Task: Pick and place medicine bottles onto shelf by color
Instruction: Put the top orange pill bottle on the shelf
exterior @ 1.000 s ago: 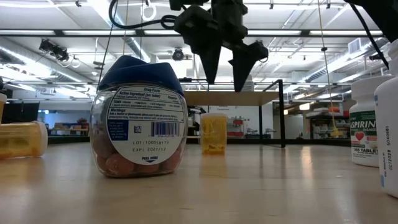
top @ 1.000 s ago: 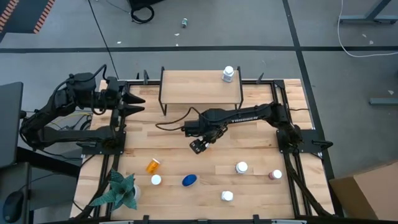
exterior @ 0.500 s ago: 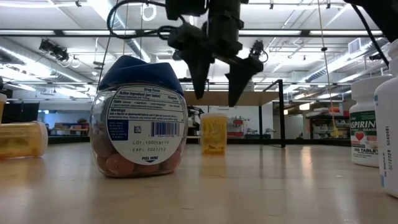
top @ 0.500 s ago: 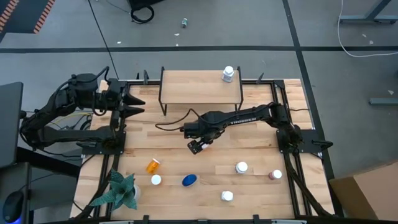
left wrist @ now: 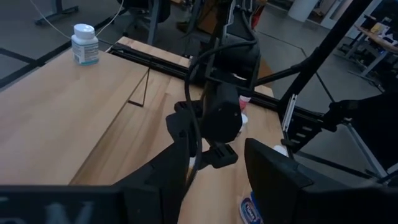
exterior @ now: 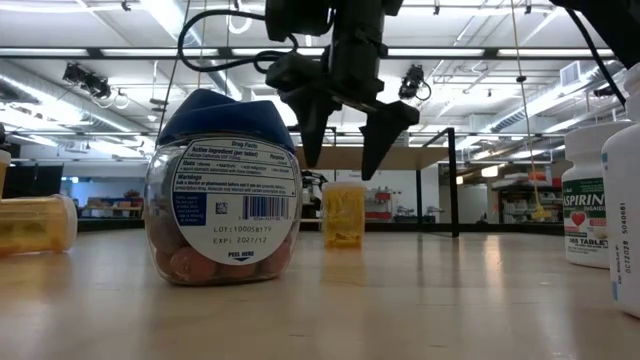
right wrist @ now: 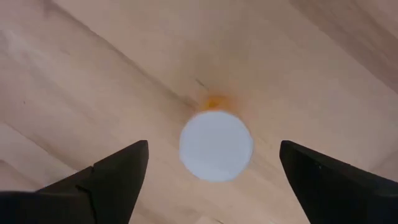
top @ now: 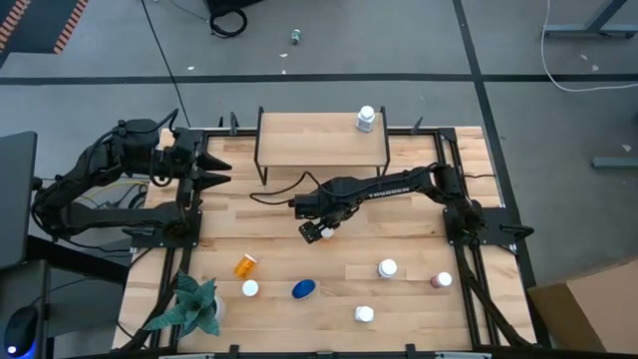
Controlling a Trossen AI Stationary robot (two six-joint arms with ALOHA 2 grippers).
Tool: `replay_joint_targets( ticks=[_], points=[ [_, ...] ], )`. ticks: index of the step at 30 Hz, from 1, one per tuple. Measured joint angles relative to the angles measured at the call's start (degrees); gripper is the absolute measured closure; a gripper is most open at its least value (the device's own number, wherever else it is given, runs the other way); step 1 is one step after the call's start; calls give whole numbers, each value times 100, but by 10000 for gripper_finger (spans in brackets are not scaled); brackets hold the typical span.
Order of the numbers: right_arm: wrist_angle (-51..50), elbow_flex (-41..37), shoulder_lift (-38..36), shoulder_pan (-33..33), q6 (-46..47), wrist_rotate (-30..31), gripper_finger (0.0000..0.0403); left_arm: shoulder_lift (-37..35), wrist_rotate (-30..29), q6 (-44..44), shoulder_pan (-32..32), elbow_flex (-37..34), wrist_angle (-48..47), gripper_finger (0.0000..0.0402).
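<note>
My left claw [top: 221,168] waits at nine o'clock by the desk [top: 399,214] edge, part-open, holding nothing. My right claw [exterior: 340,160] hangs mid-desk, spread wide and empty, directly over an upright orange bottle [exterior: 345,214], touching nothing.

Grey floor [top: 399,60], ceiling striplights [exterior: 120,55] overhead

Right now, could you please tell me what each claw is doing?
Left claw: open, empty, waiting at the table's left edge.
Right claw: open, empty, above the orange bottle.
</note>
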Motion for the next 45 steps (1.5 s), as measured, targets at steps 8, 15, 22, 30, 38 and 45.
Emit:
replay_joint_targets(
  ticks=[8,15,22,30,38,45],
  points=[
    [175,-352,0,-128,199,-366,41,0,-6,9,0,0,-4,235],
    [403,-461,-1,-119,251,-448,42,2,-7,-3,0,0,-120,237],
    [472,-461,0,-121,271,-379,53,2,-17,7,0,0,-173,239],
    [483,-461,0,-110,269,-388,89,2,-26,-10,0,0,-177,241],
    [485,-461,-2,-108,152,-513,101,2,-26,-12,0,0,-207,245],
    [483,-461,0,-110,113,-517,101,2,-26,-13,2,2,-205,245]
  ],
)
